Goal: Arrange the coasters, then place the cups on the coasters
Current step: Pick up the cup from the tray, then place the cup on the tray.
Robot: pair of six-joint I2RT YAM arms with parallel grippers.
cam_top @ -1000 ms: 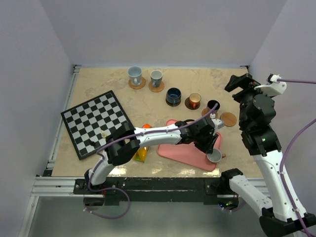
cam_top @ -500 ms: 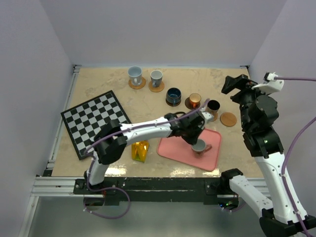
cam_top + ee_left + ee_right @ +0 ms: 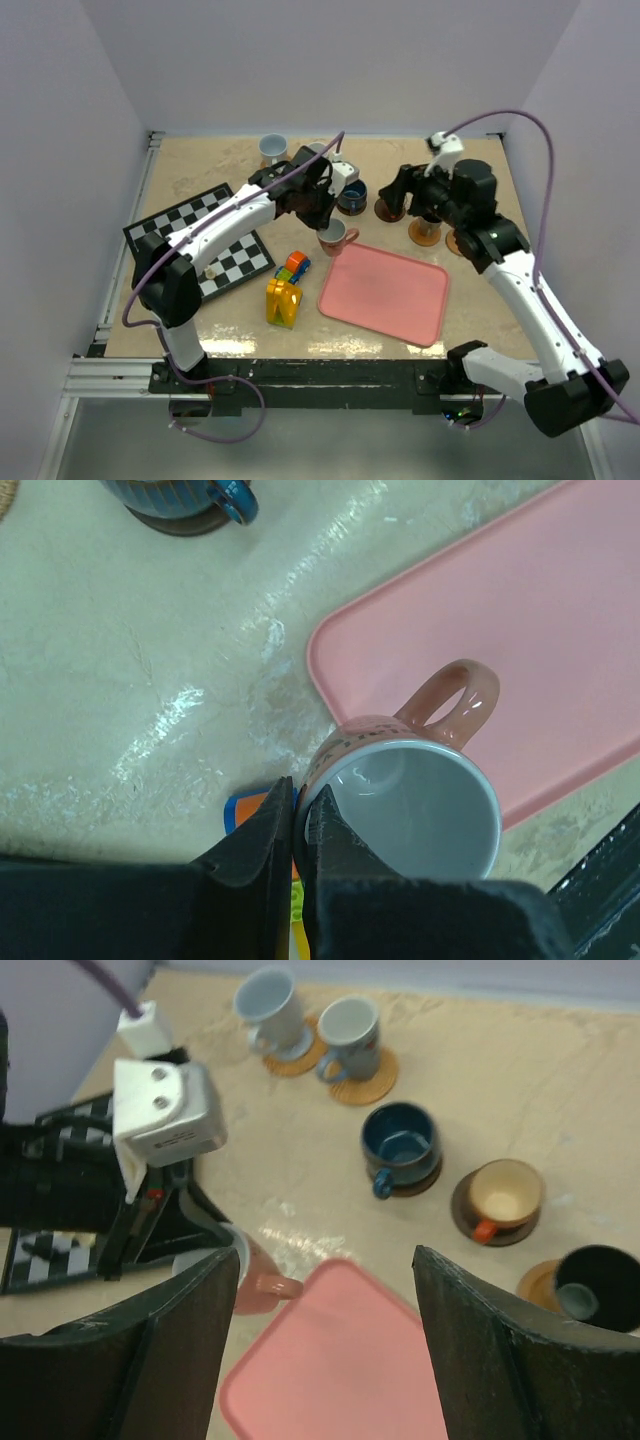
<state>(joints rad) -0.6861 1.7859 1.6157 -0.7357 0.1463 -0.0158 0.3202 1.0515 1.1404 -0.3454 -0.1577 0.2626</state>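
Grip is made: my left gripper (image 3: 297, 825), clenched on the rim of the pink-handled cup (image 3: 415, 800) hanging just to its right, has lifted it off the pink tray (image 3: 560, 630) below, leaving the tray, I judge, empty.

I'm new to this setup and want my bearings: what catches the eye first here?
The left arm's fingers pinch the rim of a pink-handled cup just off the pink tray's far-left corner. The right arm's fingers stand open above the navy cup and tan cup on their coasters. A checkerboard lies at the left.
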